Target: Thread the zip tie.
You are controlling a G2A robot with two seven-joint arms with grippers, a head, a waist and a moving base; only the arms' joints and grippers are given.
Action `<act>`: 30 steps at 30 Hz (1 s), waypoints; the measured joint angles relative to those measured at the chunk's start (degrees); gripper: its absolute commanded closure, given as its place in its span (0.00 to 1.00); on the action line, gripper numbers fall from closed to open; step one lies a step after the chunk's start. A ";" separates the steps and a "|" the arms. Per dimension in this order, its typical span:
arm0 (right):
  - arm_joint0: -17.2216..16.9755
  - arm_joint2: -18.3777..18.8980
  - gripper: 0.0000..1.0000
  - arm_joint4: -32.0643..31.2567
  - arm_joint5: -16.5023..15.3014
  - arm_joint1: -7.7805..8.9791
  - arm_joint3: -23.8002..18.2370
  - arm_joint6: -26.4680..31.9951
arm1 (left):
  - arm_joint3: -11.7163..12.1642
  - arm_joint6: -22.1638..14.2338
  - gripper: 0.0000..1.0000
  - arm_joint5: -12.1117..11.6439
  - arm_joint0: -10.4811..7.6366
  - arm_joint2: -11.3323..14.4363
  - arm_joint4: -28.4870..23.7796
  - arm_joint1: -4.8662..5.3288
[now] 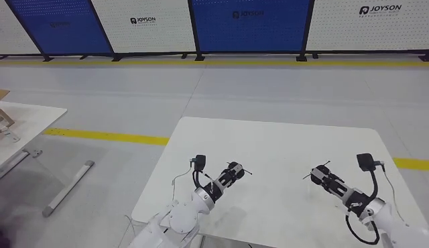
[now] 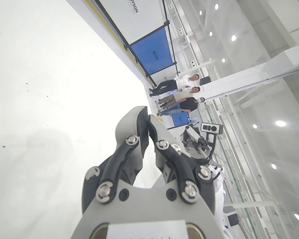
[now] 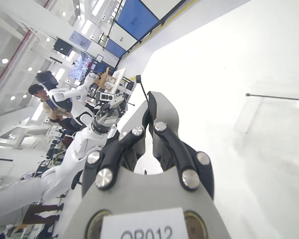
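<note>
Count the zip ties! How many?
2 for sure: a zip tie pinched in the right claw, a second zip tie poking from the left claw. A thin dark line on the table may be another.

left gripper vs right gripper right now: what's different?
The right gripper is shut on the zip tie, head end poking past its tips. The left gripper has its pads together, and they pinch another zip tie. In the top view the left gripper angles toward the robot's right, the right gripper toward its left. Shared: both shut, both over the table, tips apart.
</note>
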 measured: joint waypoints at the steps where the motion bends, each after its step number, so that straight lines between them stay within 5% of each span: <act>1: 0.24 -0.45 1.00 -0.46 0.50 -0.07 0.09 -0.10 | 0.00 0.00 1.00 0.00 0.00 0.00 0.00 0.00; 19: 0.21 -0.76 1.00 0.07 0.34 -0.19 0.17 -0.47 | 0.00 0.00 1.00 0.00 0.00 0.00 0.00 0.00; 24: -1.98 -2.22 1.00 4.87 -3.75 -1.10 0.31 -6.62 | 0.00 0.00 1.00 0.00 0.00 0.00 0.00 0.00; 30: -4.96 -6.18 1.00 0.31 -4.58 -2.08 -1.76 -14.19 | 0.00 0.00 1.00 0.00 0.00 0.00 0.00 0.00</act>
